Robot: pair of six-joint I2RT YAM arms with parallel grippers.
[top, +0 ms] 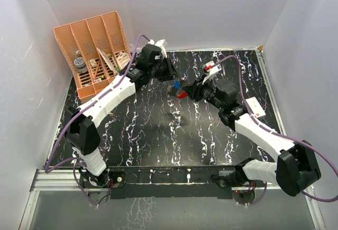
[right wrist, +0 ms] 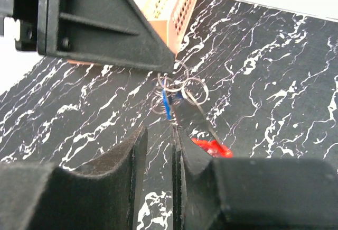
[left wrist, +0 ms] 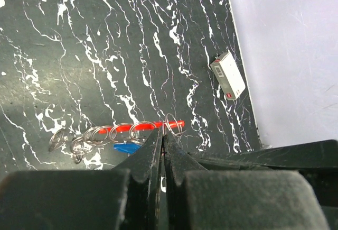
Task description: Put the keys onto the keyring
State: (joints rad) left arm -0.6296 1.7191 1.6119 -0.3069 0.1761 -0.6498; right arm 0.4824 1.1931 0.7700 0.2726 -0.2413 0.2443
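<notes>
As viewed from overhead, left pincer (left wrist: 162,135) and right pincer (right wrist: 158,130) nose to nose above the middle of a black, white-veined table (top: 158,145), tips near each other but apart

Counted: two pincers, two keys, one chain of split rings (left wrist: 108,132) with at least five silver loops, one orange organiser (top: 97,45) of four slots, one small white box (left wrist: 228,75)

Left pincer fully closed, tips pinching the end loop of the chain. Chain and both keys strung out just ahead of those tips, held above the table. Right pincer narrowly parted, nothing between its fingers. Red key just beyond its right fingertip, blue key just ahead of the gap

Edges: white walls (top: 211,8) on three sides of the table. Organiser behind the left pincer, against the far left corner. White box well off to the side of the left pincer, lying beside the table's edge. Marbled surface showing under and around both pincers

Red key: one straight, bright red side showing behind the loops in the left wrist view, the rest hidden. Blue key: tiny, bright blue head, seen edge-on from the right wrist as a thin blue strip, blade too small to make out
</notes>
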